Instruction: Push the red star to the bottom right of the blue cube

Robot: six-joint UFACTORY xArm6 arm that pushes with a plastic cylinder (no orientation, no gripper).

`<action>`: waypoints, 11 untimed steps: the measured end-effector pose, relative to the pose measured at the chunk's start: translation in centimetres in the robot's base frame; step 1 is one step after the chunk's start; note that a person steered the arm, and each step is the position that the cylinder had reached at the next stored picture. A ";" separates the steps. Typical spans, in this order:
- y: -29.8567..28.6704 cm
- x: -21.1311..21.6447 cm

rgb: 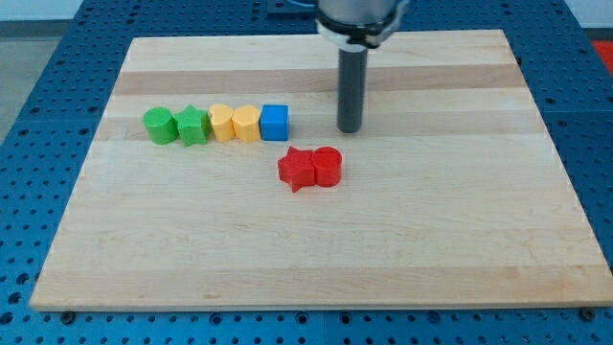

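So the red star point(297, 170) is lying flat on the board, roughly mid-board and a bit toward the view's left. It's a chunky little star shape, bright red. The blue cube point(275, 122) sits just up and to the view's left of it, close by but not touching, a small gap between the 2. The cube looks square to the board, upright, with its top face a lighter blue.

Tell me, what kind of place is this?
Probably a robotics lab bench: a wooden board on a blue perforated table, small coloured blocks like the red star, and my tip.
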State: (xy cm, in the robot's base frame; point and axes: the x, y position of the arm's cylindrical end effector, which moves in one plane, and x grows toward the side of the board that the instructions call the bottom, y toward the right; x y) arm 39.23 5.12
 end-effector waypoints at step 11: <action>-8.4 7.5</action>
